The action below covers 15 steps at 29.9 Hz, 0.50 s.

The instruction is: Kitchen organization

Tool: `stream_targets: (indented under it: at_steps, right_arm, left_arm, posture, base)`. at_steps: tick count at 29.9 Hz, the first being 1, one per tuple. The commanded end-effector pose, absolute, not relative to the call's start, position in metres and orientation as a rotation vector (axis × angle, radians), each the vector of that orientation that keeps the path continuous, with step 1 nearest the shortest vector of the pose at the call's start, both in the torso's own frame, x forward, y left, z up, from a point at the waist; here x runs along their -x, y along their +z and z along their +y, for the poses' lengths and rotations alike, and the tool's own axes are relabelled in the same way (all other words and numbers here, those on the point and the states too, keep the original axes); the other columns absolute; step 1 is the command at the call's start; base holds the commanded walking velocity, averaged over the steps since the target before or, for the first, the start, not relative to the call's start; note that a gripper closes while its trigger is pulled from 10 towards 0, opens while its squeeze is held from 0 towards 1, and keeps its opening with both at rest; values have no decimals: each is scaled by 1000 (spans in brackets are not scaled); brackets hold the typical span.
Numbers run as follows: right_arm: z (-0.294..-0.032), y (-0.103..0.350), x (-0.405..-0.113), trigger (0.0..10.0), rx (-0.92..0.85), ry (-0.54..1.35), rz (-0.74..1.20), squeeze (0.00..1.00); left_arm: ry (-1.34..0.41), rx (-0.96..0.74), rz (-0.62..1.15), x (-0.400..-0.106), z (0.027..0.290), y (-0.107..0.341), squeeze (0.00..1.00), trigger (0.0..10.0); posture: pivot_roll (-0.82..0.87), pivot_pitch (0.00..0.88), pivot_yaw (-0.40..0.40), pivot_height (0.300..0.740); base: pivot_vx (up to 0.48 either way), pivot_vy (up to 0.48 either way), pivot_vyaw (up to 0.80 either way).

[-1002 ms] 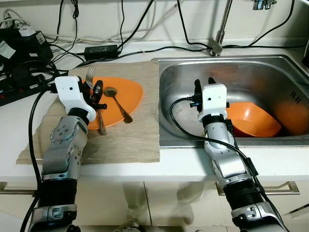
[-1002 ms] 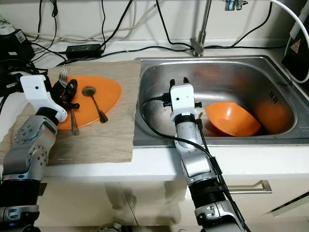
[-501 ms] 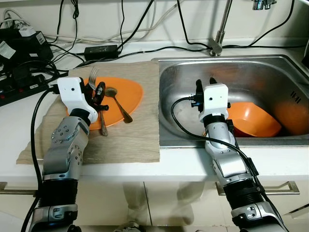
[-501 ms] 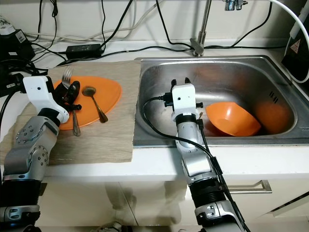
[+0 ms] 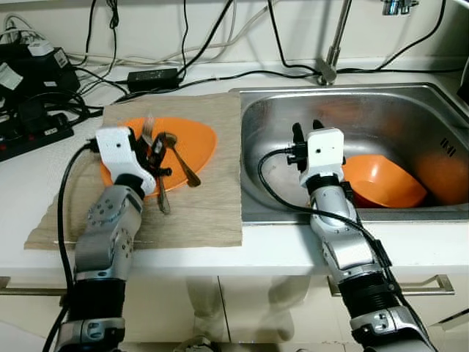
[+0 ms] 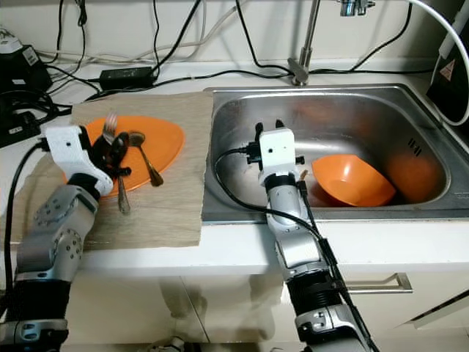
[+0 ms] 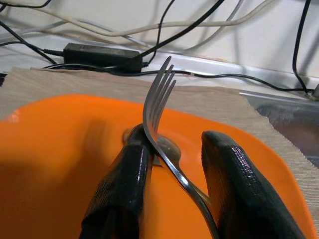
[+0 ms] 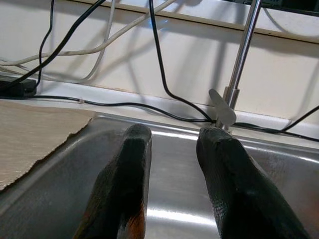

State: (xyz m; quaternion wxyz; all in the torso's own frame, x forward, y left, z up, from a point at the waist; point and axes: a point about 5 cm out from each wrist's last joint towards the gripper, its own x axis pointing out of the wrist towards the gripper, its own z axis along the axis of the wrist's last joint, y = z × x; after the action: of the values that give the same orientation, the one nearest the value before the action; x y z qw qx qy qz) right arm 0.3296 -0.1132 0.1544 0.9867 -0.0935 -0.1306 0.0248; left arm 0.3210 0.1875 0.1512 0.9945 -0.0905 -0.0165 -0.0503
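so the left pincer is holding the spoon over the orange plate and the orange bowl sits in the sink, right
Not quite: the left pincer is open around the fork, not the spoon, as the left wrist view shows. It is over the orange plate, and the orange bowl sits in the sink.

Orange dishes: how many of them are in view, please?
2. A plate lies on the mat left of the sink; a bowl sits tilted inside the sink. The arms may hide others.
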Motion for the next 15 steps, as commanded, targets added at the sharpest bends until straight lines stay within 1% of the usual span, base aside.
stream_targets:
  at_steps: [1,15]
  right_arm:
    - [-117,150,-328,10000,174,46,-252,0]
    - [-129,147,-328,10000,165,26,-242,0]
  left_arm:
    - [-100,174,-51,-322,186,154,0,0]
    - [-115,162,-77,-326,182,161,0,0]
  posture:
    - [-58,0,90,740]
    - [-66,0,92,740]
  base:
    - [0,0,0]
    - [0,0,0]
